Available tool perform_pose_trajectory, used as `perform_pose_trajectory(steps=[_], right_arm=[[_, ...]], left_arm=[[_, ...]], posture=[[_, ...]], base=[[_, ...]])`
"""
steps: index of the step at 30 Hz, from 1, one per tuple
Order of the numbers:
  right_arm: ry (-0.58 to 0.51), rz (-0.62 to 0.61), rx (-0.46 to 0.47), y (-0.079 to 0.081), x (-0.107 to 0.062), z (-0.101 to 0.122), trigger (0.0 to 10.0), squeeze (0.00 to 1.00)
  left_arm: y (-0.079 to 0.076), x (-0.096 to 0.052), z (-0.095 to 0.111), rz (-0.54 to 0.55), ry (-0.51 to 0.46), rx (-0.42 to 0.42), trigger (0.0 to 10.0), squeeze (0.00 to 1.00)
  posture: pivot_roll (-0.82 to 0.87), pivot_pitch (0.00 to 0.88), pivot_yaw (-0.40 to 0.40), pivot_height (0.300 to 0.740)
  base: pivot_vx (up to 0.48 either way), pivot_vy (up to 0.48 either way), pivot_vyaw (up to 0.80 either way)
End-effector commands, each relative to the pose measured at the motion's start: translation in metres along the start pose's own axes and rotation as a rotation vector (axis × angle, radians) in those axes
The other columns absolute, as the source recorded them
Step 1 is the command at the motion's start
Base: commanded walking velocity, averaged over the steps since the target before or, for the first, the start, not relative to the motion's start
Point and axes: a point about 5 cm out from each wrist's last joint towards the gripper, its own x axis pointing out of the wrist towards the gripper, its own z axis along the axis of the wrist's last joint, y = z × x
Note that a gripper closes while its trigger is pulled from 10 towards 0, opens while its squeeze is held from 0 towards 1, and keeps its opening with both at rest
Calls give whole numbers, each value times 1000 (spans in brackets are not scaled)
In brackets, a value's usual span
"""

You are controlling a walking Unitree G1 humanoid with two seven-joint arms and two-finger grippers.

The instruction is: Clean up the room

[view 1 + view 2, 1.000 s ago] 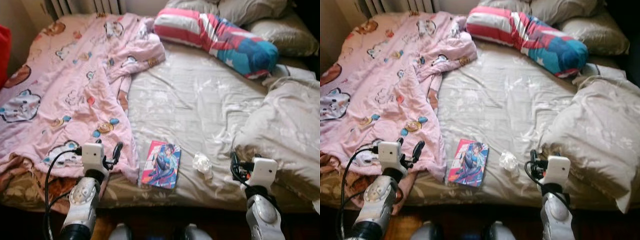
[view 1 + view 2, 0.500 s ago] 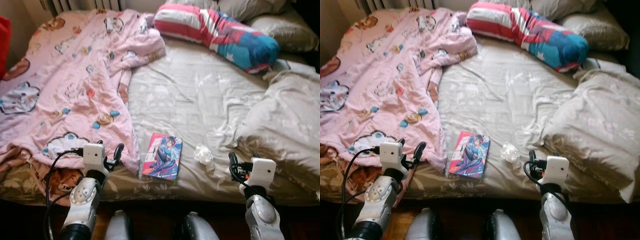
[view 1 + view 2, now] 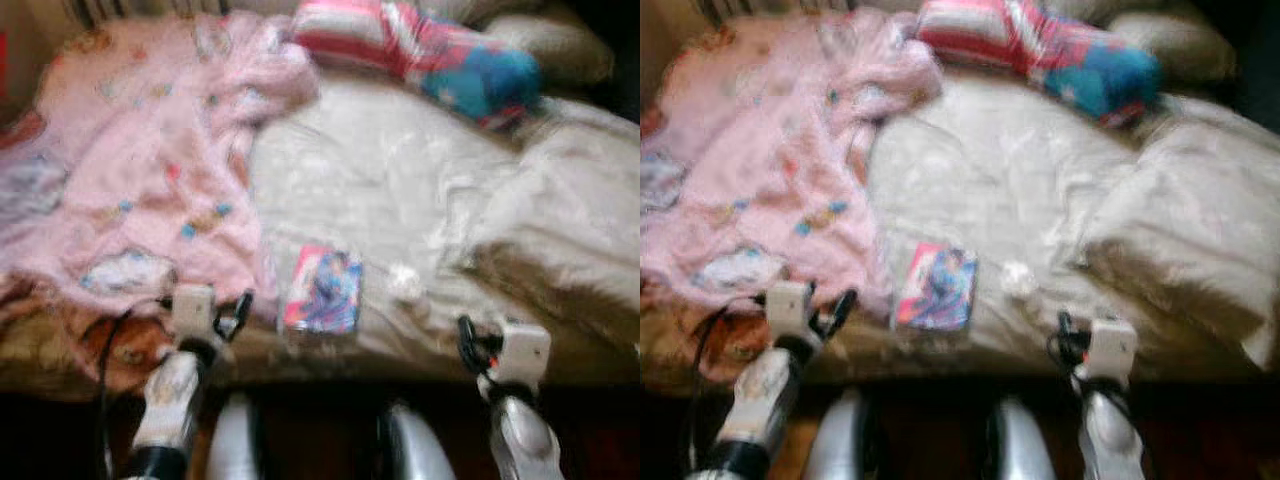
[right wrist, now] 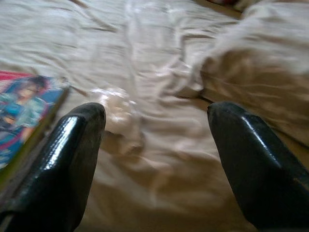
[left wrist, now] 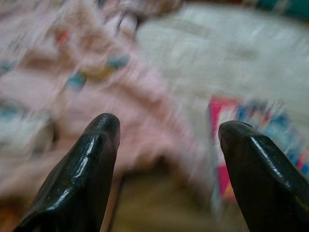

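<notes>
The robot stands at the foot of the bed (image 3: 380, 170), and the head views are smeared with blur. Its left gripper (image 5: 166, 145) hangs over the bed's near edge with its two black fingers spread wide apart and nothing between them; just ahead of it lies the rumpled pink blanket (image 3: 140, 150) with its cartoon prints, and a little off toward the right arm's side is a colourful book (image 3: 323, 290), lying flat on the beige sheet close to the edge. The right gripper (image 4: 154, 145) is likewise held low over the near edge, fingers splayed and empty. Right in front of it, close beyond its fingertips, sits a small crumpled white wad (image 4: 116, 108), paper or plastic, I cannot tell which; the book (image 4: 24, 111) lies beyond that, toward the left arm. On the right gripper's outer side a bunched beige duvet (image 3: 560, 230) is heaped up. Far ahead of both grippers, at the head of the bed, a long striped red, white and blue pillow (image 3: 420, 50) lies across, with a beige pillow (image 3: 555, 45) behind it. The book lies between the two grippers, touching neither.
</notes>
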Motion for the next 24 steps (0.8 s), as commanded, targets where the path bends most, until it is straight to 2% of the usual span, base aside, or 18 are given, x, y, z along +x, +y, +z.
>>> perform_pose_trajectory(steps=[1,5,11,17,20,24], right_arm=[[30,5,-3,0,-8,-9,10000,0],[25,4,25,2,-8,-9,10000,0],[25,-25,43,-1,-8,-9,10000,0],[14,26,2,2,-6,-6,10000,0],[7,35,0,3,-7,-5,10000,0],[27,3,34,1,-7,-8,10000,0]], left_arm=[[0,-1,-2,-4,12,-4,10000,0],[-1,0,-1,-10,11,-7,10000,0],[-2,0,-1,-15,13,-6,10000,0],[-2,0,0,-18,12,-3,10000,0],[-2,0,0,-22,10,-4,10000,0],[-5,-1,0,-37,7,-9,10000,0]], posture=[[5,238,-25,621],[7,238,-22,621],[8,238,-21,621],[6,242,-20,621],[7,245,-20,621],[8,250,-19,621]], base=[[289,0,0],[294,0,600],[329,0,0],[409,0,0],[364,0,777],[0,0,367]])
